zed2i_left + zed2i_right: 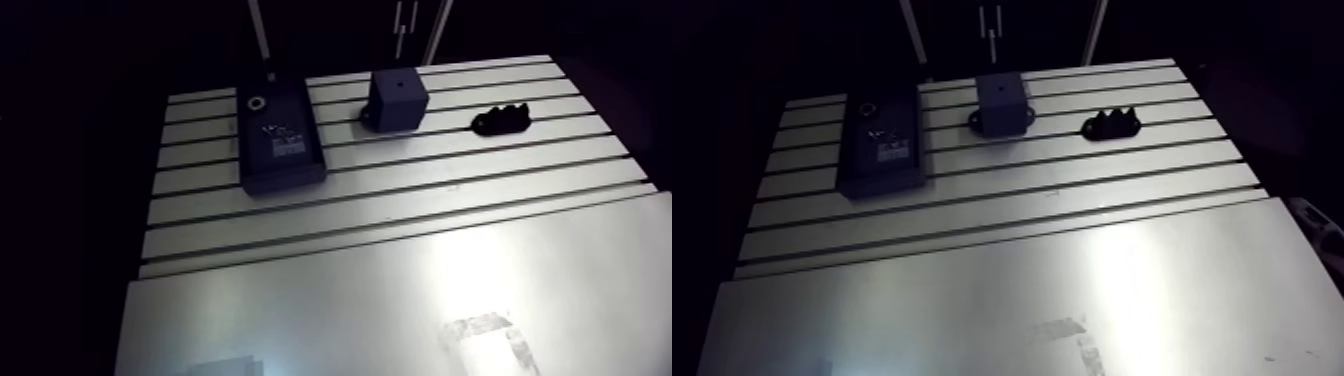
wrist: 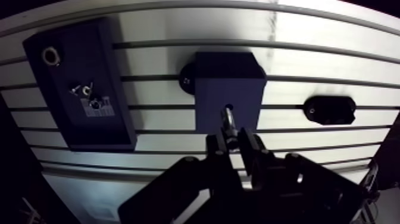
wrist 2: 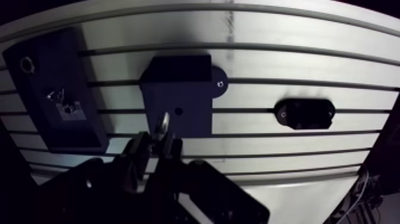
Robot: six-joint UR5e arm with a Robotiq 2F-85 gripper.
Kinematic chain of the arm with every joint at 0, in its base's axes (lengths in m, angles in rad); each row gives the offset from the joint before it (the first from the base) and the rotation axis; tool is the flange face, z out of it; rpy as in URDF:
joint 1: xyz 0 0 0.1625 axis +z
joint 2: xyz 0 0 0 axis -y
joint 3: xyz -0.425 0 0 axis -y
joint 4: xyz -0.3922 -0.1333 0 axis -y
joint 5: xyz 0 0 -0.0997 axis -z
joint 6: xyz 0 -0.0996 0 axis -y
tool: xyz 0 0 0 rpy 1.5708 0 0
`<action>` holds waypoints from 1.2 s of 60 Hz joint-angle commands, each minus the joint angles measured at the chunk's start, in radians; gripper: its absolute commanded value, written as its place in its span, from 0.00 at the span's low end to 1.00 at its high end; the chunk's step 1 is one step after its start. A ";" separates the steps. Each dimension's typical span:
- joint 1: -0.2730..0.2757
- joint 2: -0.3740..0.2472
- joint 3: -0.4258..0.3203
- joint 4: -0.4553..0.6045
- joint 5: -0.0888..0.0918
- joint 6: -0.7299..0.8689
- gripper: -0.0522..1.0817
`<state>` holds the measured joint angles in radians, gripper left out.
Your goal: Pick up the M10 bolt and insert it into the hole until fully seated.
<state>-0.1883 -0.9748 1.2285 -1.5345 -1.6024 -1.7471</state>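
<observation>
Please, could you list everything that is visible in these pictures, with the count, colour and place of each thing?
table: one, silver with slots, under everything.
flat tray: one, dark, on the table, to one side of the block.
metal ring: one, shiny, in a corner of the flat tray.
small metal parts: a few, exact count unclear, shiny, mid-tray.
block: one, dark, between the flat tray and the notched holder.
hole: one, dark, in the block's top face.
notched holder: one, black, on the block's other side.
bolt: one, metallic, over the block near the hole.
hand: one, black, two fingers closed on the bolt.
</observation>
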 commanded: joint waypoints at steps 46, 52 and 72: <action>-0.009 -0.006 0.056 -0.072 -0.008 -0.004 1.00; -0.011 -0.006 0.057 -0.072 -0.008 -0.006 1.00; -0.013 -0.011 0.070 -0.072 -0.006 -0.006 1.00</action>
<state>-0.2003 -0.9829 1.2947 -1.6063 -1.6095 -1.7524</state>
